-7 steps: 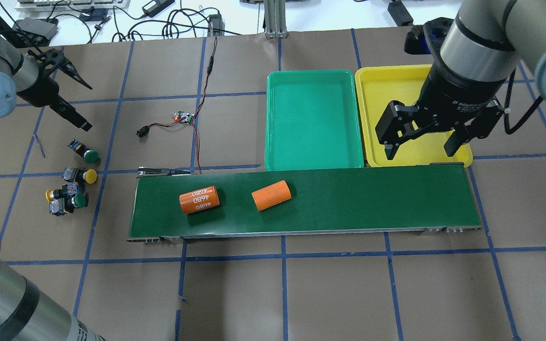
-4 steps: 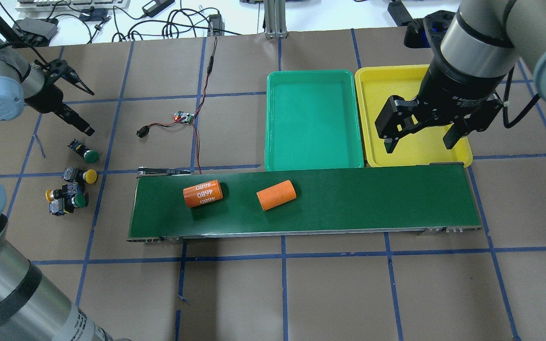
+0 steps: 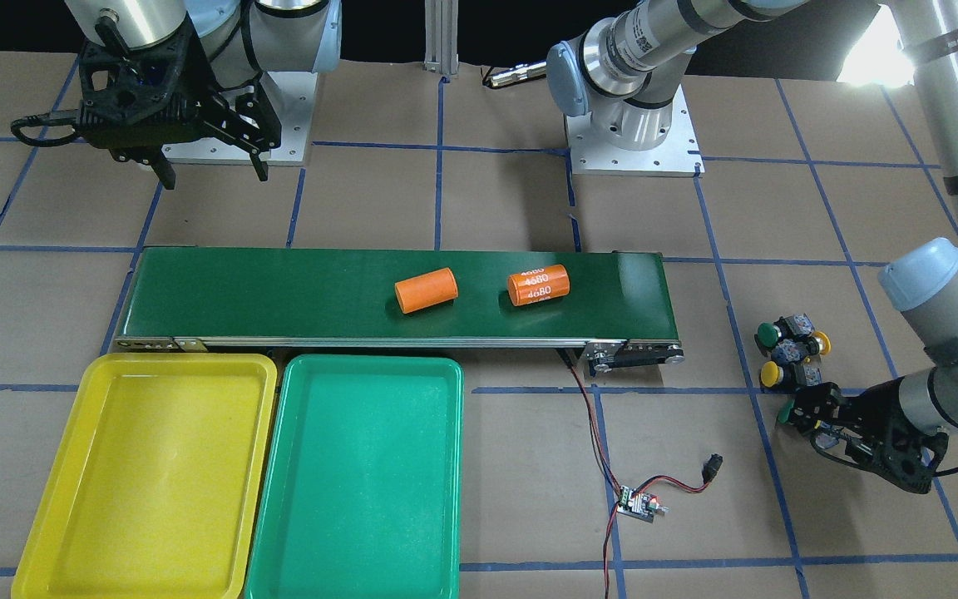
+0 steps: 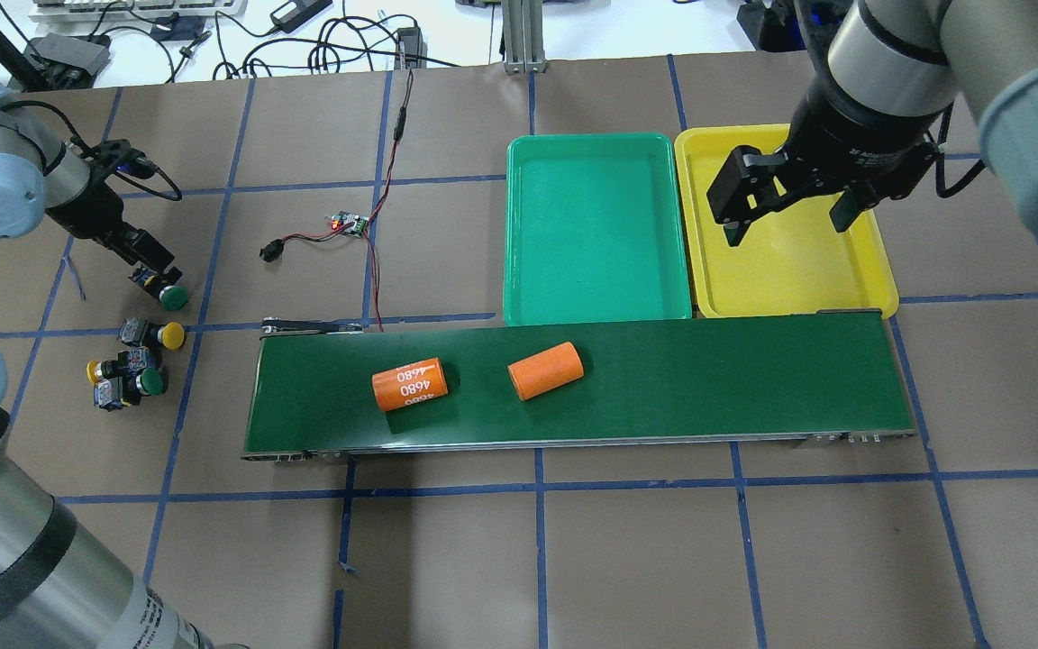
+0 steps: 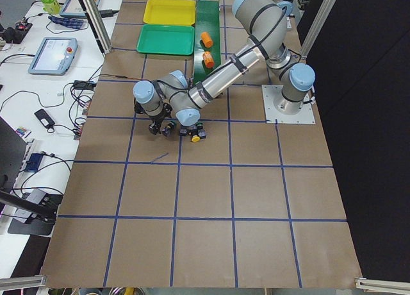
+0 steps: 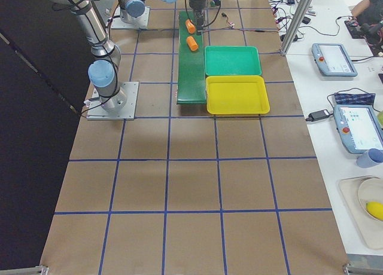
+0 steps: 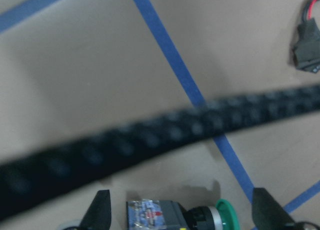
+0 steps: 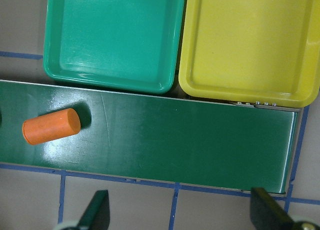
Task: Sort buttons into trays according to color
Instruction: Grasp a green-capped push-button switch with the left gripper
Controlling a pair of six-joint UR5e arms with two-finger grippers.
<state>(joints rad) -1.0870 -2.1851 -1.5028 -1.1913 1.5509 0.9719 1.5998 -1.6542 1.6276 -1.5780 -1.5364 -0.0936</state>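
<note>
Several buttons lie in a cluster at the table's left end: a green-capped button [image 4: 175,294], two yellow-capped ones [image 4: 172,335] [image 4: 94,370] and another green one [image 4: 152,381]. My left gripper [image 4: 157,273] is low over the first green-capped button [image 7: 220,217]; in the left wrist view its fingers are open on either side of the button, apart from it. My right gripper [image 4: 787,228] hangs open and empty high above the right part of the green belt. The teal-green tray [image 4: 596,225] lies beside the yellow one, holding nothing.
A long dark-green conveyor belt [image 4: 708,379] runs in front of the trays and carries two orange cylinders [image 4: 409,384] [image 4: 545,370]. A small circuit board with red and black wires [image 4: 350,223] lies between the buttons and the trays. A blurred black cable [image 7: 150,140] crosses the left wrist view.
My left gripper came down and forward onto the green-capped button. My right gripper moved back toward the trays. Both orange cylinders shifted right along the belt.
</note>
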